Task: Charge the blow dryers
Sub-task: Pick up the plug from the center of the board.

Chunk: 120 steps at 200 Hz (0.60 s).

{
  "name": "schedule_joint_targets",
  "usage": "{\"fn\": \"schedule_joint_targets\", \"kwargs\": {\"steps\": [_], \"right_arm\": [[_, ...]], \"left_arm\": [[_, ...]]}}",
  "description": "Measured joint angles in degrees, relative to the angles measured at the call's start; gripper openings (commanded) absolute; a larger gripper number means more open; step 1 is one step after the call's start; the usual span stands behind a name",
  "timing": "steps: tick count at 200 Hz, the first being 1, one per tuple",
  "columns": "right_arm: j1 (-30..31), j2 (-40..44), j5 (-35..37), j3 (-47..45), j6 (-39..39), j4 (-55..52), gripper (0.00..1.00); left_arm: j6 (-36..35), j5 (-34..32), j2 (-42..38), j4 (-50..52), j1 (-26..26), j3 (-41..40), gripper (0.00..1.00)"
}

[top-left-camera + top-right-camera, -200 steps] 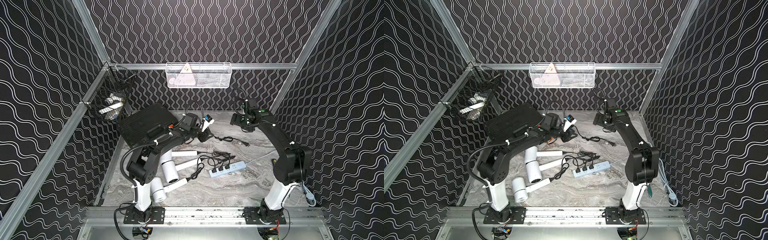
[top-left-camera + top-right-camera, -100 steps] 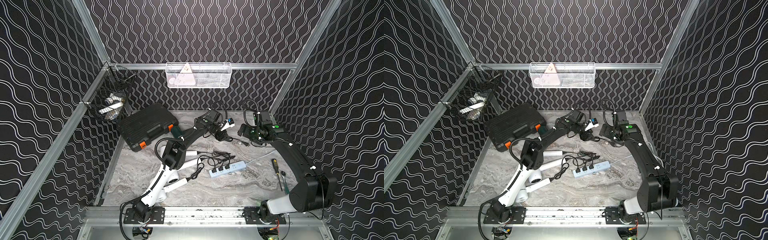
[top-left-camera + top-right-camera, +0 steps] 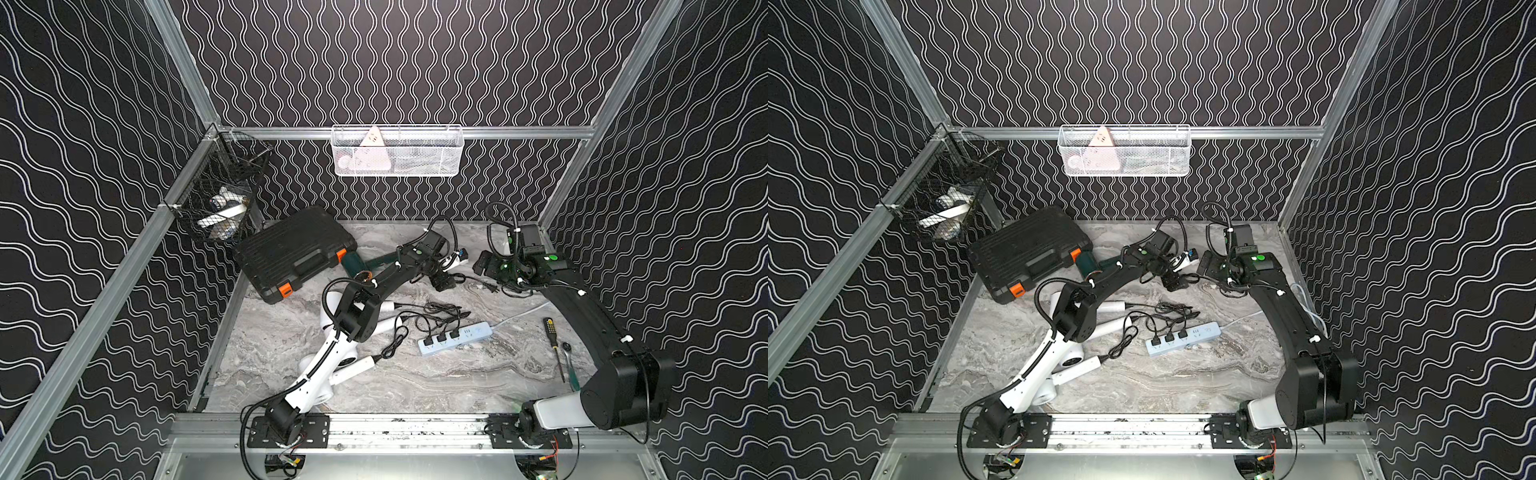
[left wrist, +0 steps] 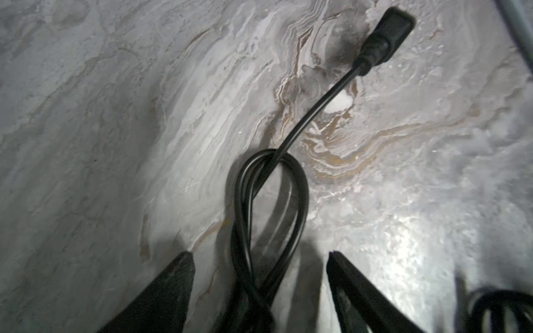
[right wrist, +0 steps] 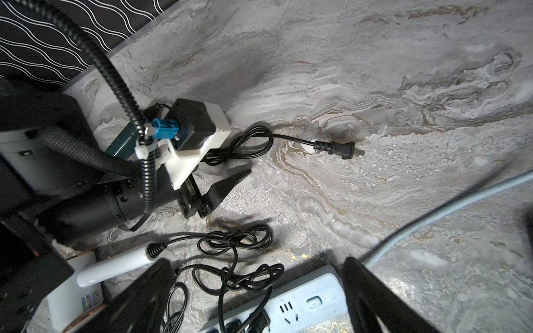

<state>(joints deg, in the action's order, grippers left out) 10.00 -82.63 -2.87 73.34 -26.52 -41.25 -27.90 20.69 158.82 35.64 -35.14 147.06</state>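
Fingers of your left gripper are closing on the thin black cord between them; its black two-pin plug lies loose on the grey marbled tabletop, apart from the pale blue power strip. So the dark green blow dryer beside the black orange-latched case remains uncharged; your right gripper, jaws wide and empty, could fetch that plug

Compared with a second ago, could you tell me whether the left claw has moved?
Yes: in a top view, the left claw has swung away from the black case, toward the right claw.
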Motion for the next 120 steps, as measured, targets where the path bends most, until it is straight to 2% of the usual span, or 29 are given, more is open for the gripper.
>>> {"fn": "schedule_joint_targets", "kwargs": {"steps": [28,54,73,102,120], "right_arm": [[0.0,-0.37,-0.57,0.24,0.0,0.0,0.94],[0.0,-0.52,-0.72,0.35,0.0,0.02,0.94],[0.0,-0.66,-0.92,0.35,0.0,0.02,0.94],[0.0,-0.63,-1.01,0.26,0.02,0.02,0.94],[0.0,-0.22,-0.81,-0.2,0.11,0.09,0.94]], "left_arm": [[0.37,-0.24,0.7,0.59,-0.09,0.87,0.53],[-0.37,0.57,0.83,1.33,-0.09,0.98,0.29],[-0.63,0.63,0.83,1.33,-0.07,0.72,0.2],[-0.48,0.74,-0.46,-0.55,0.37,-1.92,0.01],[-0.46,-0.26,-2.75,-1.57,0.96,-5.51,0.0]]}}
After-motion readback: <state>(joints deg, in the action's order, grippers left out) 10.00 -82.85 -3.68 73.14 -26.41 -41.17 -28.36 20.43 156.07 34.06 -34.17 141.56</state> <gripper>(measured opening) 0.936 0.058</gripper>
